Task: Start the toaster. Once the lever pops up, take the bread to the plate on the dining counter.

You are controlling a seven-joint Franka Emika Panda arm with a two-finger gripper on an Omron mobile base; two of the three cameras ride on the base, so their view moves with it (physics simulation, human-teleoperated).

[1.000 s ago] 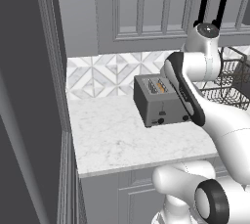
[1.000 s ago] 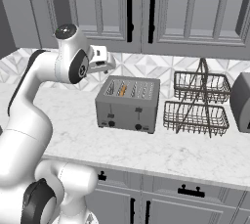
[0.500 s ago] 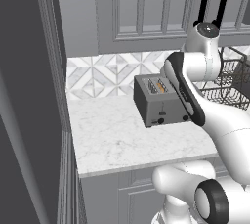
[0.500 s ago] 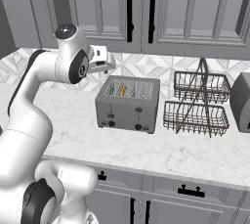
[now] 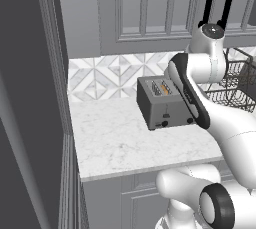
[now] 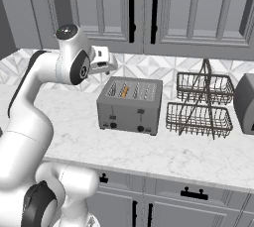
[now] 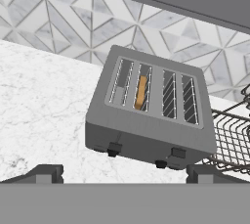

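The dark grey toaster [image 6: 130, 106] stands on the narrow marble worktop [image 6: 74, 122] against the tiled wall. An orange-brown slice of bread [image 7: 141, 92] sits in its second slot from the left, also visible as bread [image 6: 124, 91] and bread [image 5: 164, 88]. A small black lever [image 7: 114, 148] shows on the knob face below that slot. My gripper [image 7: 125, 173] hovers above and in front of the toaster [image 7: 146, 125], fingers spread wide, open, nothing between them. The gripper [image 6: 110, 65] hangs above the toaster's top, apart from it. The plate and the dining counter are out of view.
A two-tier wire basket rack [image 6: 201, 104] stands right of the toaster, close to it. Another grey appliance [image 6: 246, 104] sits at the far right. Upper cabinets with black handles [image 6: 144, 8] hang overhead. A tall dark panel [image 5: 30, 98] bounds the worktop's left end.
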